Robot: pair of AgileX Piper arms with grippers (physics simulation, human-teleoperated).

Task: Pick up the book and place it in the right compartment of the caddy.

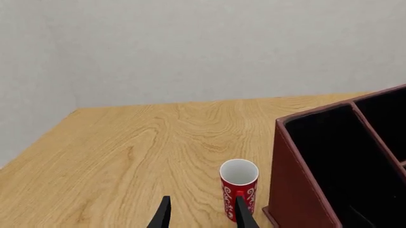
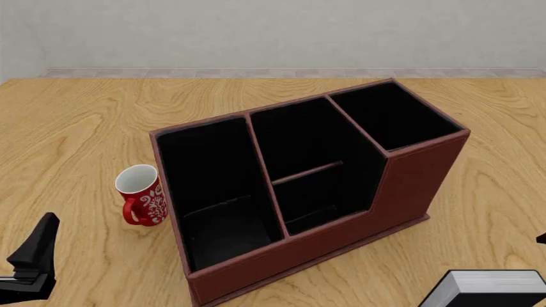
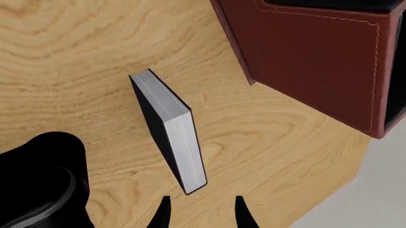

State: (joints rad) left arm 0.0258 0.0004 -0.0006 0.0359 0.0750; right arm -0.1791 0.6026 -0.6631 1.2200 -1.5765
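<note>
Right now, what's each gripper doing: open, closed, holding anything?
Left gripper: open, holding nothing; the mug sits just beyond its fingertips.
Right gripper: open, holding nothing; the book lies on the table ahead of it.

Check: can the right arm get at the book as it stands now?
Probably yes. In the right wrist view the right gripper is open with the book just ahead of its fingertips, nothing between them. The caddy stands apart from the book, off to one side.
</note>
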